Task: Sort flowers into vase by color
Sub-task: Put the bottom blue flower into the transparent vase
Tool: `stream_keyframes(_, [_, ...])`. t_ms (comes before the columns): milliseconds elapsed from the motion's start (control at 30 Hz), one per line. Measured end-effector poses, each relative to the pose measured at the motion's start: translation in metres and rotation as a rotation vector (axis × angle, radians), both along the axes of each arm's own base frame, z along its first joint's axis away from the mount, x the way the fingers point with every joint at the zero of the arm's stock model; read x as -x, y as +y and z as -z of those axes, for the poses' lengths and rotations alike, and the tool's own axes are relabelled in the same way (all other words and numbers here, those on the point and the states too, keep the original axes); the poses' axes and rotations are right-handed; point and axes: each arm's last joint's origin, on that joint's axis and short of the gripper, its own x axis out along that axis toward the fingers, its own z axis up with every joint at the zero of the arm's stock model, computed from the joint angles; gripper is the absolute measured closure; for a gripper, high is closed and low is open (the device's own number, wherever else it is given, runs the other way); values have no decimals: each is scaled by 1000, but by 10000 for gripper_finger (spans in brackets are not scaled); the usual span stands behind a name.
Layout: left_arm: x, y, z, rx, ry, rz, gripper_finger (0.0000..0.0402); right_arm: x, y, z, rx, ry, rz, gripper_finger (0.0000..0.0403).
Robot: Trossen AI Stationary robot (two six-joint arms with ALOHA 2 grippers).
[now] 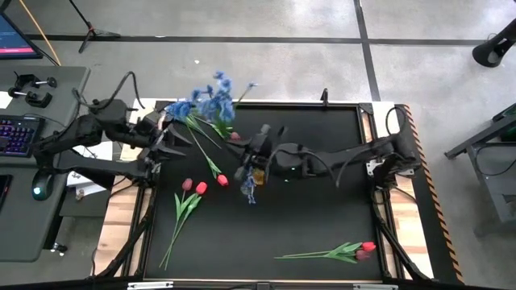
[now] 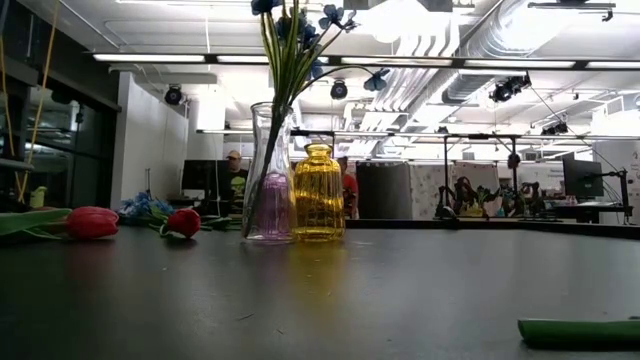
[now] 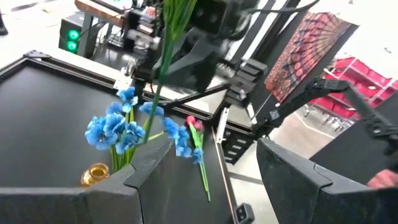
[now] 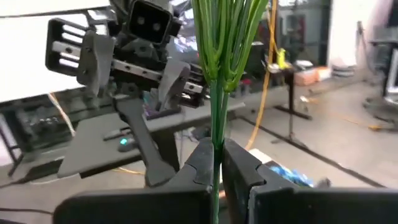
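Blue flowers (image 1: 211, 102): bunch upright, green stems clamped in right gripper (image 4: 219, 163) above yellow vase (image 2: 269, 175). Left gripper (image 3: 214, 171): fingers spread, holding nothing, beside the bunch. Red tulips (image 1: 193, 187) lie loose on counter (image 1: 322, 217); front centre bare.

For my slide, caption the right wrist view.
Right end effector shut on green flower stems, left end effector open beyond.

Two dark, jointed arms are seen: the left arm (image 1: 97, 133) at the frame's left, the right arm (image 1: 347, 157) at its right. Black cables are looped along both.
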Motion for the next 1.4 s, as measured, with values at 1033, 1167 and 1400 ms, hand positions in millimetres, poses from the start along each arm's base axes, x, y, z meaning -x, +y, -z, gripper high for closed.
stream_keyframes(1033, [-50, -25, 121, 140, 270, 93, 249, 195, 94, -46, -39, 149, 365, 403])
stream_keyframes(1167, [-73, -49, 130, 61, 273, 132, 356, 198, 87, -47, -67, 129, 382, 403])
stream_keyframes(1400, [-114, -92, 148, -42, 166, 26, 400, 194, 69, -51, -55, 149, 435, 403])
